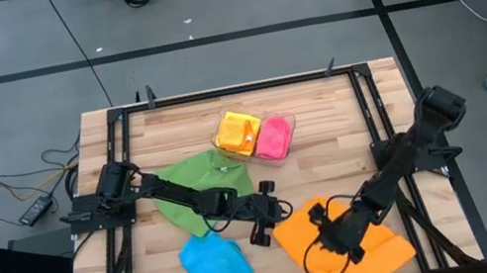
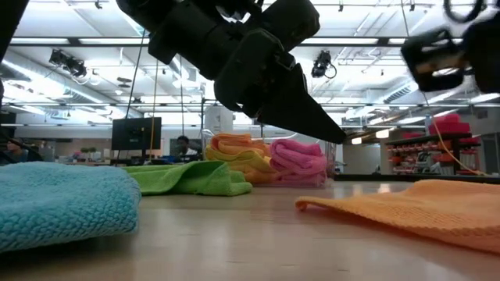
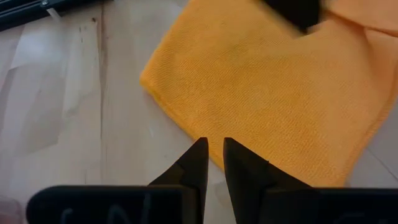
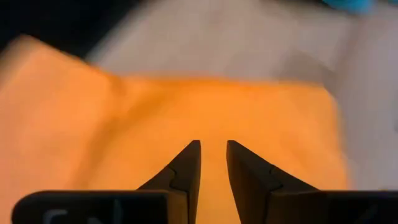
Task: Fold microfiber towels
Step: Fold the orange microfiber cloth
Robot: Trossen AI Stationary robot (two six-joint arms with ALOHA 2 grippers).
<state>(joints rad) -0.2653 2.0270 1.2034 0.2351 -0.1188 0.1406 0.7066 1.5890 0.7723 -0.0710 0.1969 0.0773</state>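
An orange towel (image 1: pixel 370 257) lies spread on the table at the near right; it also shows in the low view (image 2: pixel 422 207). My left gripper (image 1: pixel 261 222) hovers above the table by the towel's left edge (image 3: pixel 180 118), its fingers a narrow gap apart and empty. My right gripper (image 1: pixel 330 238) is over the same towel (image 4: pixel 186 112), also a narrow gap apart and empty. A blue towel (image 1: pixel 215 268) lies at the near middle. A green towel (image 1: pixel 198 177) lies rumpled under my left arm.
A clear tray (image 1: pixel 290 124) at the far middle holds a folded yellow-orange towel (image 1: pixel 237 134) and a pink one (image 1: pixel 272 137). Bare wood shows at the far right and between the blue and orange towels. Black frame rails run along the table's edges.
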